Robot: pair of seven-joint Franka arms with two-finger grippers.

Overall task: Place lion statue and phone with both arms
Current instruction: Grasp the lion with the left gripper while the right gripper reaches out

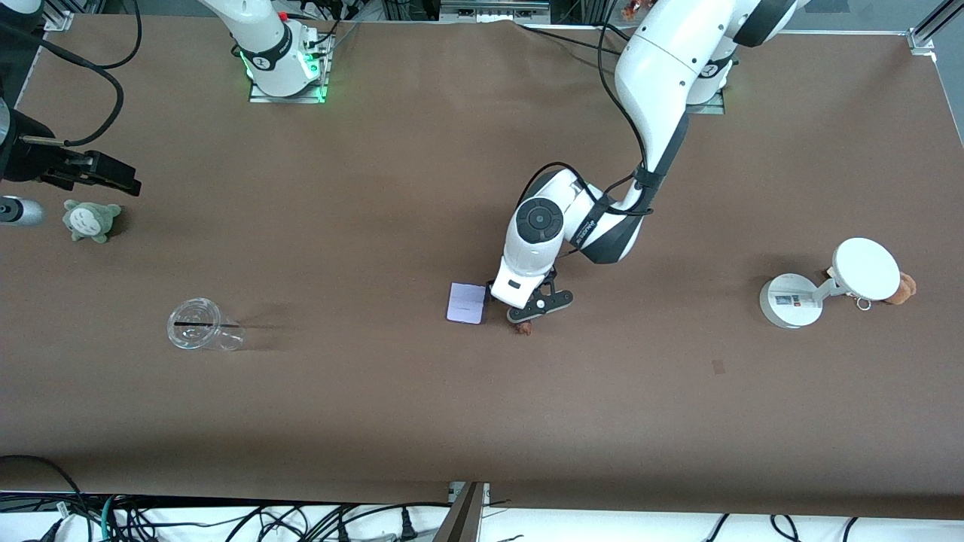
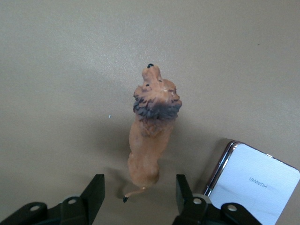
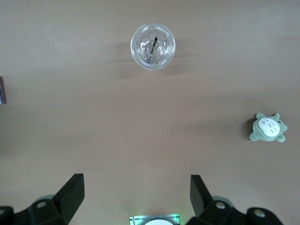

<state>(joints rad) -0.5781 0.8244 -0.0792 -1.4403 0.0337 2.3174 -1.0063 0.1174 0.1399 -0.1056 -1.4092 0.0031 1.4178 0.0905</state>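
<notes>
The left gripper (image 1: 533, 310) is down at the table (image 1: 482, 414), fingers spread around the lion's (image 2: 150, 136) tail end, not touching. The phone (image 1: 466, 302) lies flat at the lion's 9 o'clock. The right gripper (image 3: 136, 197) waits, spread wide, above the table.

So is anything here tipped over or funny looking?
Nothing looks spilled or broken. The lion statue lies beside the phone, with the left pincer straddling its tail end. The clear cup stands upright.
</notes>
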